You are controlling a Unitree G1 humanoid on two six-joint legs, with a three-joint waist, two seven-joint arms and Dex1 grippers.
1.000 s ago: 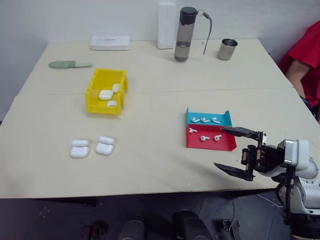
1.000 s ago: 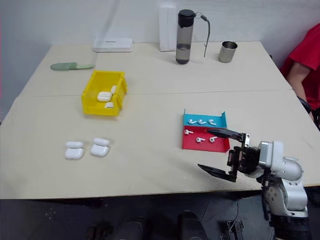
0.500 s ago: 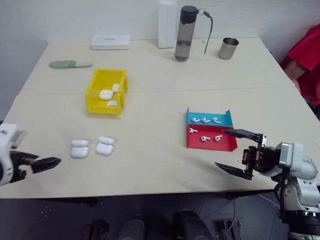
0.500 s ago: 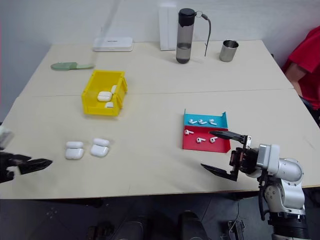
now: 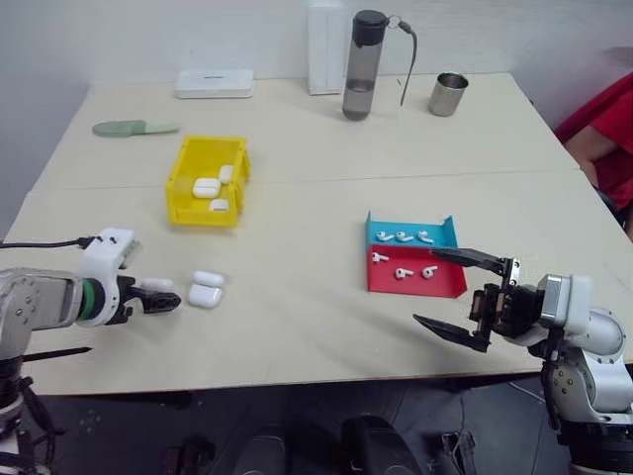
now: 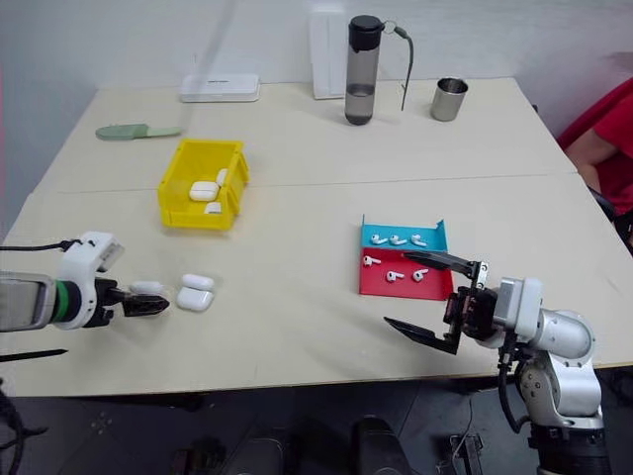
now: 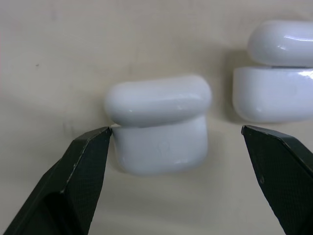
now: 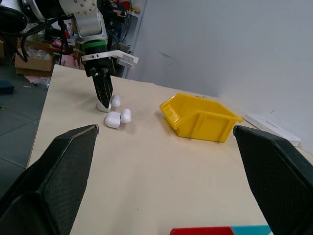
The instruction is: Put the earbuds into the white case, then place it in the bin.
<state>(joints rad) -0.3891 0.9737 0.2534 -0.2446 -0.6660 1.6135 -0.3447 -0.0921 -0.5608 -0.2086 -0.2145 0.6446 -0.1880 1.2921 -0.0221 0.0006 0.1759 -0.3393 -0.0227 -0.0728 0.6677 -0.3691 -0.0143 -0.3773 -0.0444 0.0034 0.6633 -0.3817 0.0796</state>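
On the beige wooden table (image 5: 297,317) lie two small glossy white rounded cases: one white case (image 7: 159,122) sits between the fingers of the left gripper (image 7: 178,142), and a second white case (image 5: 206,290) lies just beside it, to its right. Both have the lid raised. The left gripper is spread wide around the first case; one black fingertip (image 7: 100,139) is very near the case edge, but I cannot tell if it touches, and nothing is gripped. The small bright yellow plastic bin (image 5: 208,178) stands farther back on the table, well apart from these two cases, and three more white cases can be counted inside it. The tray with a red front part and a blue back part (image 5: 415,259) holds six tiny white stemmed earbuds (image 5: 403,255), three on the blue part and three on the red. The right gripper (image 5: 467,297) hangs near the table's front edge, just in front of this tray, with its fingers wide apart and empty. At the far side stand a dark grey water bottle (image 5: 360,67), a metal cup (image 5: 448,94), a tall white box (image 5: 325,47), a flat white rectangular box (image 5: 215,83) and a pale green flat object (image 5: 135,127). No writing can be read on any of these. A person in a red sleeve (image 5: 605,129) is at the right edge.
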